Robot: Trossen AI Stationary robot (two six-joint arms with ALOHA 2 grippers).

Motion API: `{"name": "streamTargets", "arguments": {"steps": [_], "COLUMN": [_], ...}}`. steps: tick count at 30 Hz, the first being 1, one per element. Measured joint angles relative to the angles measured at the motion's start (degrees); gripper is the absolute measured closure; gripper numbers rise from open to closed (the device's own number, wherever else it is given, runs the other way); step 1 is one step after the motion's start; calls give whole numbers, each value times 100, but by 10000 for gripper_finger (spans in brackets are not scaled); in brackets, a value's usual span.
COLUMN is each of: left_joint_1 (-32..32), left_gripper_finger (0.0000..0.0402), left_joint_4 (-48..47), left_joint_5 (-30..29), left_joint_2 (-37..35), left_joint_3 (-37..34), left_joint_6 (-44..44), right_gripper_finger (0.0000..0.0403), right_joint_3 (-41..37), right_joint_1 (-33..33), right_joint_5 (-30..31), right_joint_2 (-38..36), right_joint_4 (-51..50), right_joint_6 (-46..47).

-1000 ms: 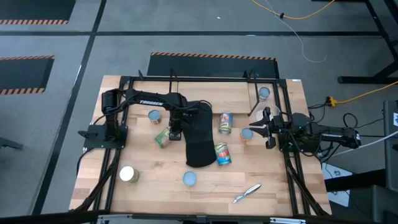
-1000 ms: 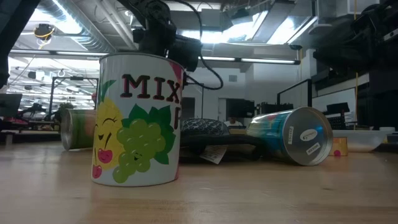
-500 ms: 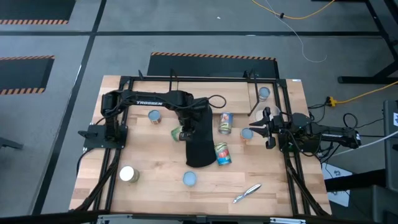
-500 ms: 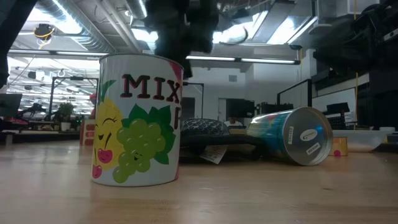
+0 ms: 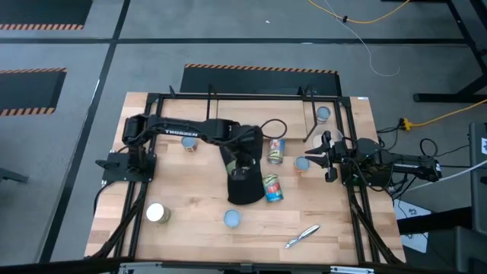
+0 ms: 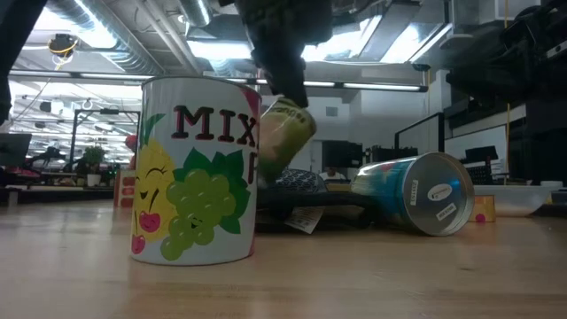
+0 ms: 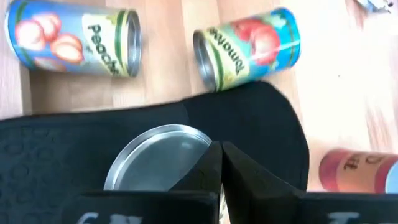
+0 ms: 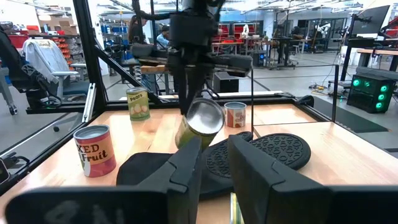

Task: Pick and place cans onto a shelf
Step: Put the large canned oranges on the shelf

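You are in the carry step: the left claw (image 5: 237,161) grips a green-labelled can (image 6: 285,133) above the black mat (image 5: 245,186). Next, lower the can; the right claw (image 5: 326,156) waits open.

My left arm is reaching from its base at the worktop's left side across toward the middle, elbow bent, wrist pointing down. My left claw (image 5: 238,169) is hanging above the worktop, its fingers (image 7: 249,186) pressing close together around a can (image 6: 285,133), which is tilting in the grip. My right arm is resting folded at the right edge, right claw (image 5: 311,156) pointing inward.
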Motion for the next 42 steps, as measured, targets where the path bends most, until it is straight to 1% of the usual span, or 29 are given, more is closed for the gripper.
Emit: {"name": "streamTargets", "arguments": {"steps": [3,7,13,17,20,24,30,42], "left_joint_1": [-125,-366,-729,-948,-1087,-1247,-1404,-1480], "left_gripper_finger": [401,401,401,401,401,401,401,400], "left_joint_4": [244,470,795,1332,1783,2133,2133,2133], "left_joint_5": [-175,-647,-1456,-1854,-2015,-2224,-2491,-2477], "left_joint_2": [0,0,2,2,9,9,9,9], "left_joint_3": [0,0,-2,-276,-547,-821,-968,-1139], "left_joint_6": [-313,-362,-687,-994,-1226,-1245,-1249,-1247], "right_gripper_finger": [319,319,319,319,319,319,319,319], "right_joint_3": [1,-1,-1,1,0,1,0,-1], "right_joint_1": [2,2,0,2,1,1,0,1], "right_joint_5": [-2,1,0,0,-1,0,-1,1], "right_joint_2": [0,0,0,0,0,0,0,0], "right_joint_4": [1,-2,0,0,0,1,-1,1], "right_joint_6": [0,-2,0,-1,-2,-2,-2,-2]}}
